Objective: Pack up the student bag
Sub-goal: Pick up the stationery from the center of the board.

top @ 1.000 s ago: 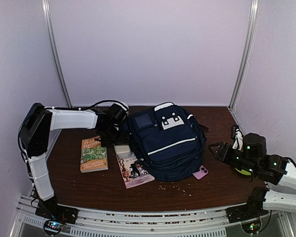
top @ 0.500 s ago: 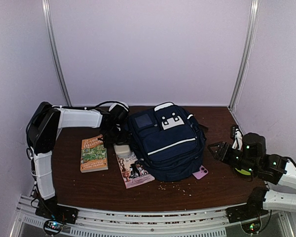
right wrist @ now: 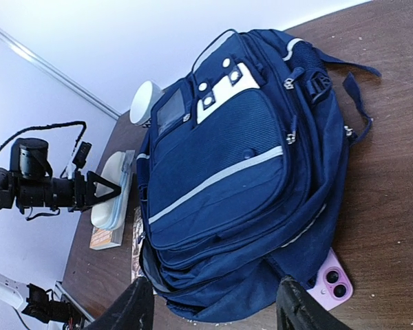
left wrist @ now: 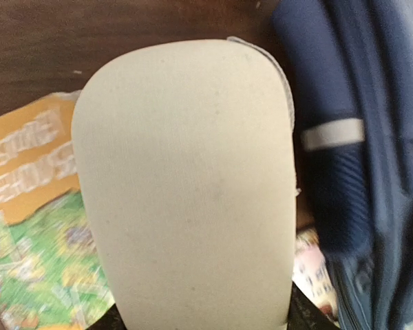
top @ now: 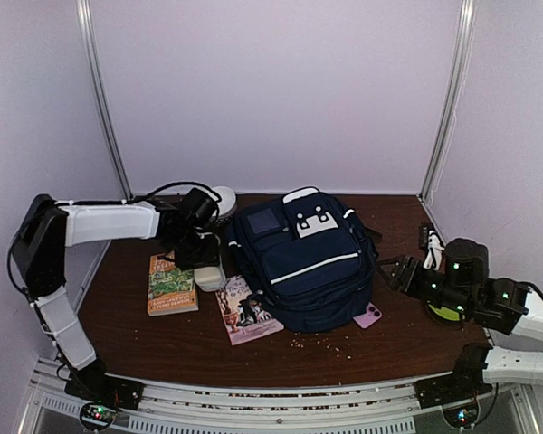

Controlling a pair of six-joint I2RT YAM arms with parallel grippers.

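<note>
One navy, white-striped student bag (top: 303, 258) sits beside left gripper (top: 205, 261) clasping cream pouch (left wrist: 186, 185); right gripper (right wrist: 215, 289) gapes.

Left arm (top: 109, 221): white link shells, black joint housings, 1 black cable (top: 158, 190) looping above the forearm. Right arm (top: 489, 303): black housings carrying green indicator lights (top: 452, 268), white lower link. Right gripper's fingers (right wrist: 299, 313): matte black, tapered. Small lit LEDs at the 2 bases (top: 95, 414).
</note>
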